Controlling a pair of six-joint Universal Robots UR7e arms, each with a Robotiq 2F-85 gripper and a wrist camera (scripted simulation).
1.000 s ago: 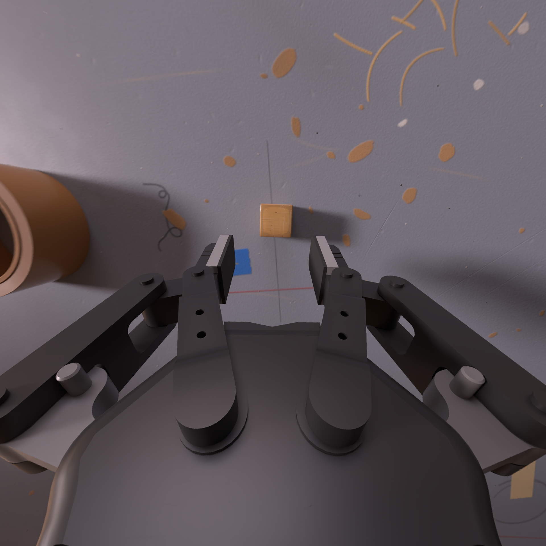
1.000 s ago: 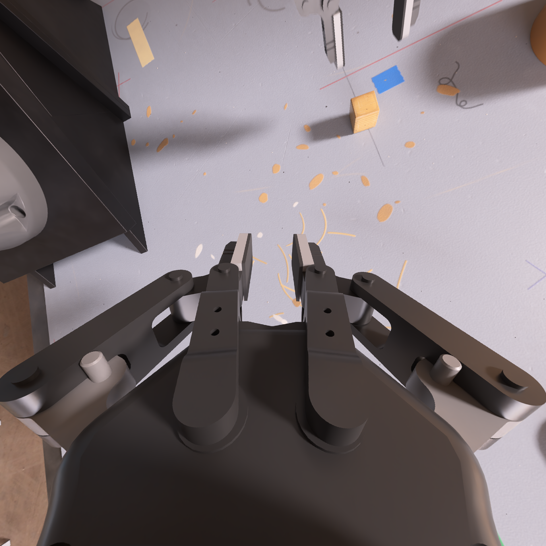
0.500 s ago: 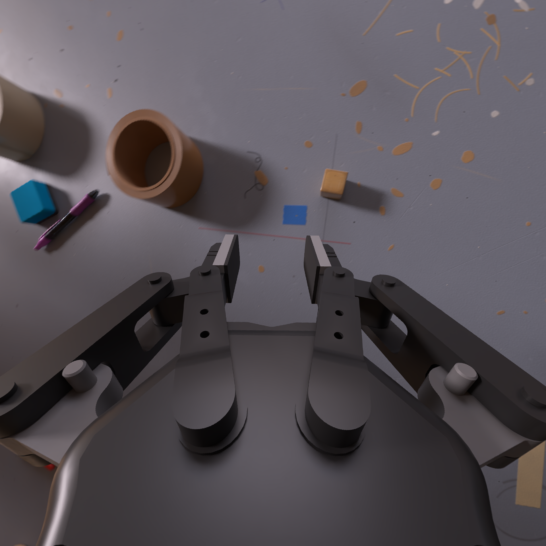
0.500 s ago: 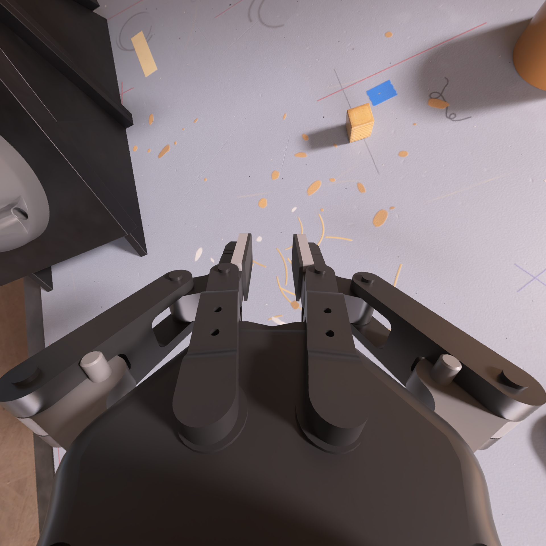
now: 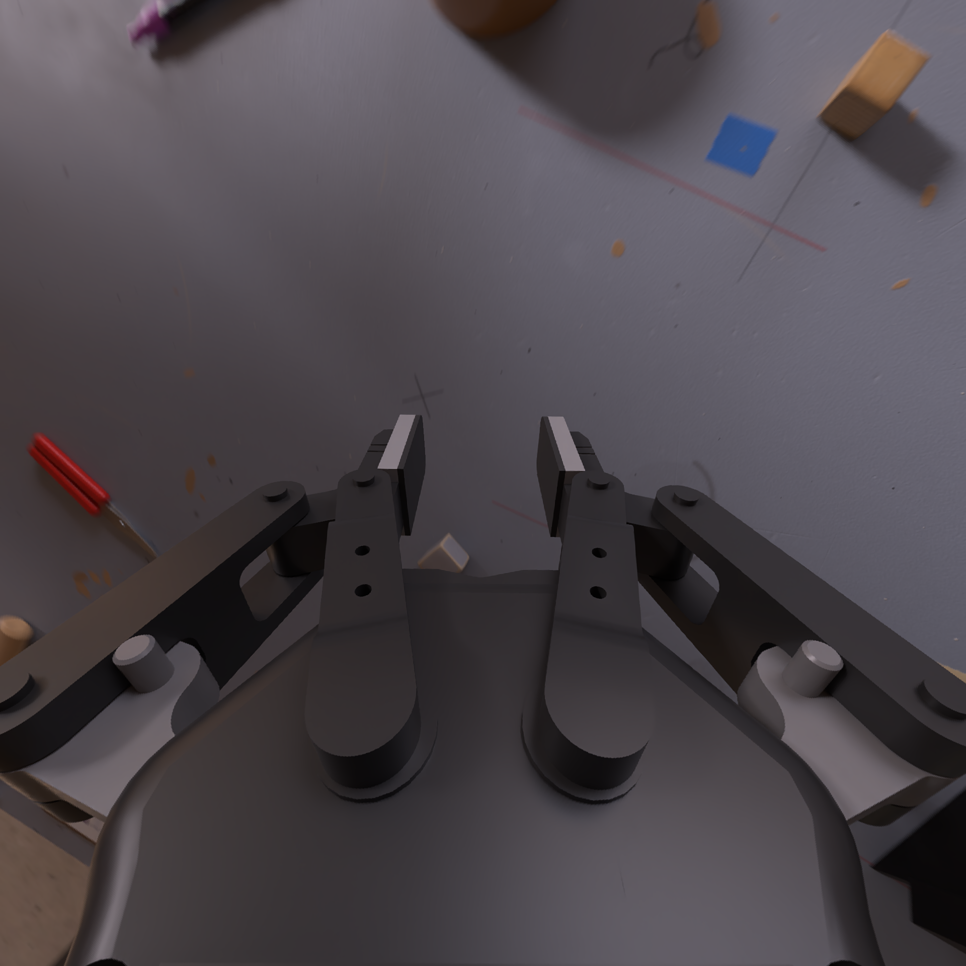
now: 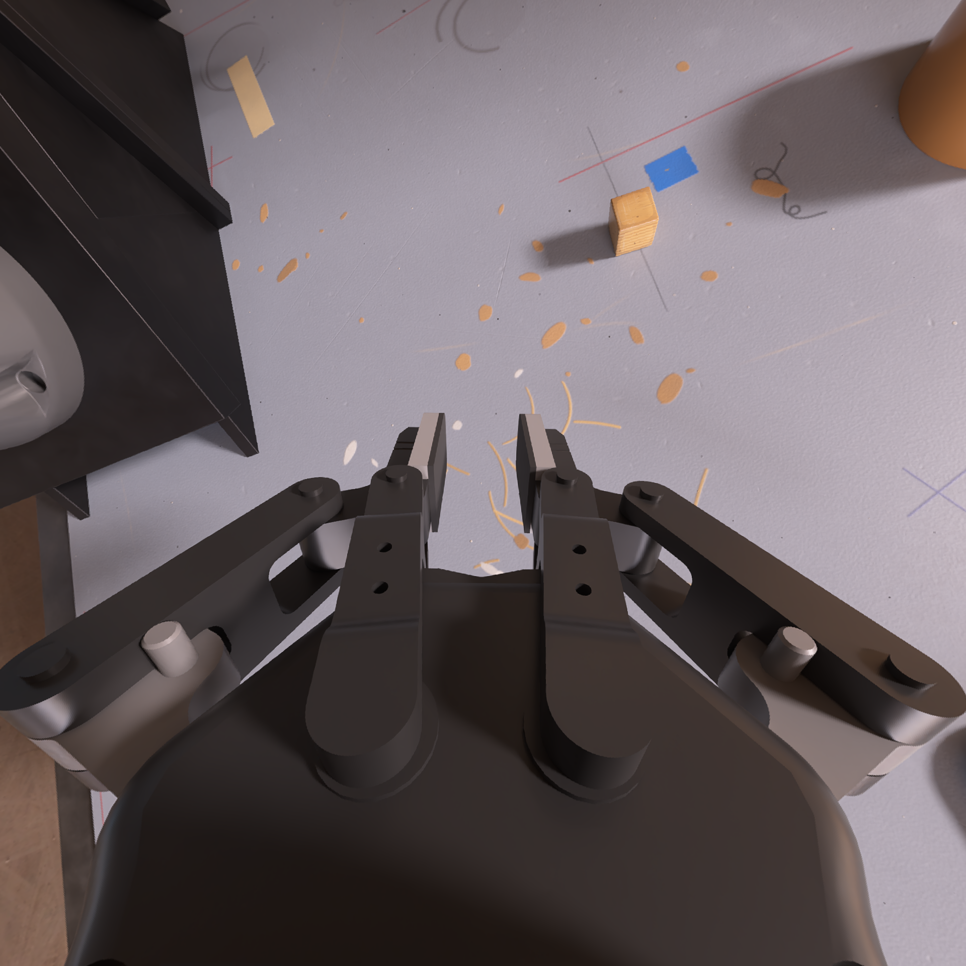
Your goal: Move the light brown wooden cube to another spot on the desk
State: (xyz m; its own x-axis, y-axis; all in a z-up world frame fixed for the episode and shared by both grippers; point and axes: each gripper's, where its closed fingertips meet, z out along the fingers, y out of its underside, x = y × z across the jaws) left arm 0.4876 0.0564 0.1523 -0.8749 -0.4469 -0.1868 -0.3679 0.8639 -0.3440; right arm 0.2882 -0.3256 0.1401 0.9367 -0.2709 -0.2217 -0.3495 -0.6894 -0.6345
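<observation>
The light brown wooden cube [image 5: 873, 84] rests on the grey desk at the top right of the left wrist view, beside a blue tape square [image 5: 741, 145]. My left gripper [image 5: 481, 449] is open and empty, well away from the cube, below and left of it. In the right wrist view the cube [image 6: 633, 220] stands alone ahead and to the right, next to the blue tape square [image 6: 670, 168]. My right gripper [image 6: 481, 444] is open with a narrow gap and empty, hovering over scattered wood shavings.
A brown cup stands at the far right. A black stand [image 6: 115, 251] takes up the left of the right wrist view. A red-handled tool [image 5: 78, 483], a purple pen [image 5: 157, 15], a small pale wedge [image 5: 444, 554] and a wooden peg [image 5: 13, 635] lie around the left gripper.
My left gripper has pulled back and to the left, away from the cube, which now sits at the top right of its view. The right gripper has hardly moved. The cube stays put.
</observation>
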